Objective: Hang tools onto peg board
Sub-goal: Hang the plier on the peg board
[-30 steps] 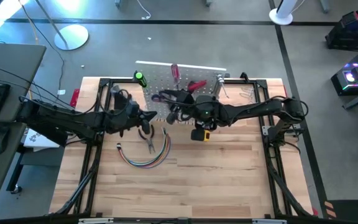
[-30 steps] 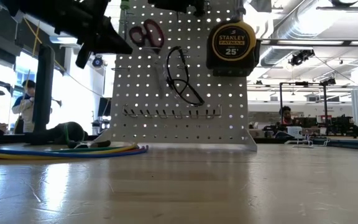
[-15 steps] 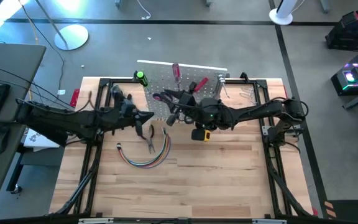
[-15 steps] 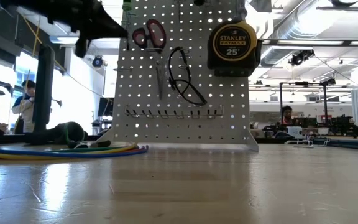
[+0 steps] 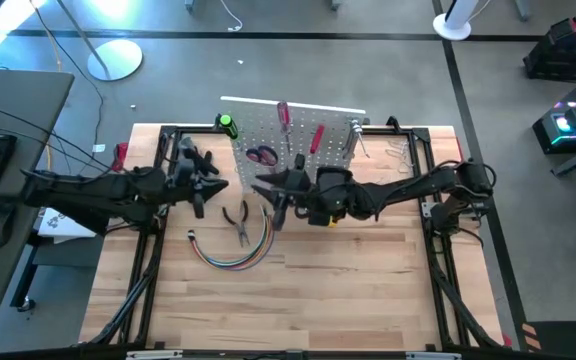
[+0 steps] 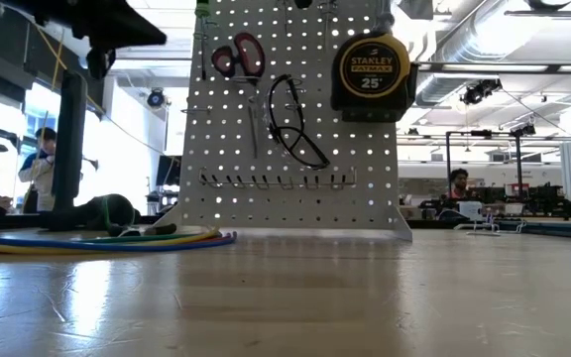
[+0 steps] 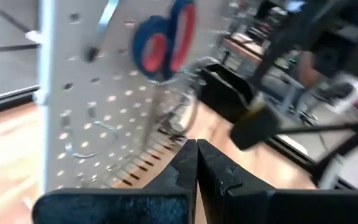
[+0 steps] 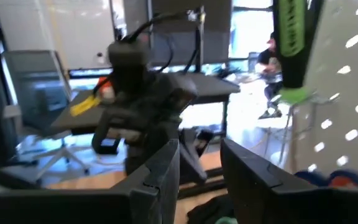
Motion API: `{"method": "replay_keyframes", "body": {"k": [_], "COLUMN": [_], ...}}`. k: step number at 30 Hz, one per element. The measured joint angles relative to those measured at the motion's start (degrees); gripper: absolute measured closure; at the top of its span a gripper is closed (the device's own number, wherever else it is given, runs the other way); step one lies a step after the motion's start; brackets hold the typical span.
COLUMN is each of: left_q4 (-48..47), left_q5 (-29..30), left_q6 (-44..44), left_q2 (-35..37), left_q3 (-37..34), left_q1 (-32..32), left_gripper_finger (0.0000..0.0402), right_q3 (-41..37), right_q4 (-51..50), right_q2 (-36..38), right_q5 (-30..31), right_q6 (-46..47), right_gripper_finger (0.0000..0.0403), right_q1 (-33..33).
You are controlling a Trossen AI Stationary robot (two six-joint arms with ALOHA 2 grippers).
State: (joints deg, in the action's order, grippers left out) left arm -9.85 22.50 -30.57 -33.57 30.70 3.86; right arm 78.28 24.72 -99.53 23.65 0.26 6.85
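The white perforated peg board [image 5: 293,140] stands upright at the table's far edge, already carrying red-handled scissors [image 6: 234,55], a yellow tape measure [image 6: 369,71] and black-framed glasses. The left gripper [image 5: 204,176] hovers left of the board, clenched shut on nothing, and the right gripper [image 5: 273,192] hangs just before it, fingers parted and empty. Black-handled pliers [image 5: 238,220] lie on the wood before the board beside coloured cables [image 5: 236,250]; to hang them well, I judge a gripper should descend squarely over one handle.

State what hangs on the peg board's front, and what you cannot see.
On the peg board: red scissors, tape measure, a black looped tool. The board's back side is hidden.
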Motion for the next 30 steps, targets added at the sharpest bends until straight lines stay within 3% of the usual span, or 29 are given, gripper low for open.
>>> {"method": "replay_keyframes", "body": {"k": [8,16,21,25,30], "left_q4": [-9.01,-15.65,-33.28,-46.54,-46.37], "left_q5": [-12.08,-15.34,-21.66,-21.03,-20.75], "left_q6": [-1.14,-2.39,-5.37,-7.63,-1.96], "left_q2": [2.49,2.49,3.43,6.38,8.73], "left_q3": [0.0,0.16,5.99,10.14,6.56], "left_q1": [0.61,6.6,11.48,14.73,15.76], "left_gripper_finger": [0.0401,0.0401,0.0401,0.0401,0.0401], "right_q3": [0.0,0.03,0.03,0.04,0.04], "right_q4": [-1.42,-3.57,-3.97,-8.7,-15.62], "right_q2": [0.0,0.0,0.0,0.0,0.0], "right_q5": [0.11,3.87,4.7,4.8,5.1], "right_q6": [3.33,9.18,15.49,23.24,36.35], "right_gripper_finger": [0.0293,0.0293,0.0293,0.0293,0.0293], "right_q1": [3.56,8.26,11.09,13.66,16.79]}}
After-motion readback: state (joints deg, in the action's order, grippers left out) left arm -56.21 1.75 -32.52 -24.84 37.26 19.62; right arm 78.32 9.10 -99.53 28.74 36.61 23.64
